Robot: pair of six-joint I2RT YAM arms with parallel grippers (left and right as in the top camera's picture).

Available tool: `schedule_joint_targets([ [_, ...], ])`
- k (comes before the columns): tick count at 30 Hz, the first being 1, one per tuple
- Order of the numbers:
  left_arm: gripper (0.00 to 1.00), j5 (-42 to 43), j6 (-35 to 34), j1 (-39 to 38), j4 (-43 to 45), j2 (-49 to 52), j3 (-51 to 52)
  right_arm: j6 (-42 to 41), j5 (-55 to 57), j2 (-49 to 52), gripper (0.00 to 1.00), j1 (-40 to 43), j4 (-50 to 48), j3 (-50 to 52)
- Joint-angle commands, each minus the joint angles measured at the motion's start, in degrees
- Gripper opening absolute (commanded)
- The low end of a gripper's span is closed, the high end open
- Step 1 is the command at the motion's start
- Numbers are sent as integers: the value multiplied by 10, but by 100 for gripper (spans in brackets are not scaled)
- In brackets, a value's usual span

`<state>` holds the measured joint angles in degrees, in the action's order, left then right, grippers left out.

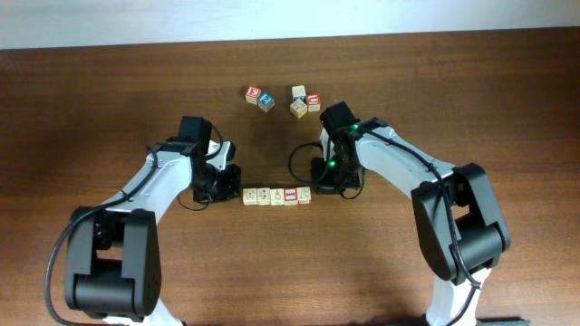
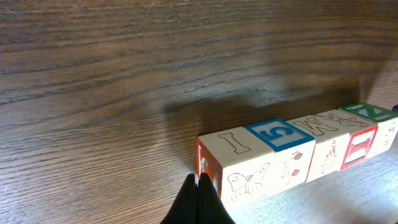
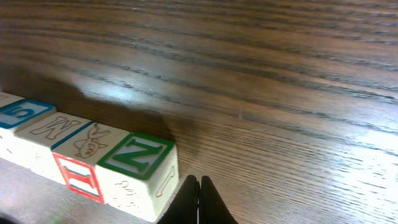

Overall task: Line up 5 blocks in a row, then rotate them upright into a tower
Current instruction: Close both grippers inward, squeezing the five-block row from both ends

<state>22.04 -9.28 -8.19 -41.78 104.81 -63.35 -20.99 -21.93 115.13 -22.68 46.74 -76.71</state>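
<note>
The left gripper (image 2: 200, 182) and right gripper (image 3: 199, 182), each pressed together and empty, flank the 5 blocks (image 1: 276, 196) between them, so an off-centre push could buckle the row.

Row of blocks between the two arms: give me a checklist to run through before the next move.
1. Row of five blocks straight, neighbours touching: ok.
2. Left pincer shut, holding nothing, tip at the I block's outer end: ok.
3. Right pincer shut, holding nothing, tip beside the N block's outer end: ok.
4. Either tip actually pressing its end block: cannot tell.
5. Loose blocks farther back, well apart from the row: ok.
</note>
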Motion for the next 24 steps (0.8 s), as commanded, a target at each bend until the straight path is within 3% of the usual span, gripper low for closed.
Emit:
schedule_joint_targets([
  [1,0,-4,-5,-1,3,4,-11,-3,-17,-2,4,-2,-3,3],
  [24,0,-2,-53,-1,5,4,-4,-5,-16,-2,4,-2,-3,3],
])
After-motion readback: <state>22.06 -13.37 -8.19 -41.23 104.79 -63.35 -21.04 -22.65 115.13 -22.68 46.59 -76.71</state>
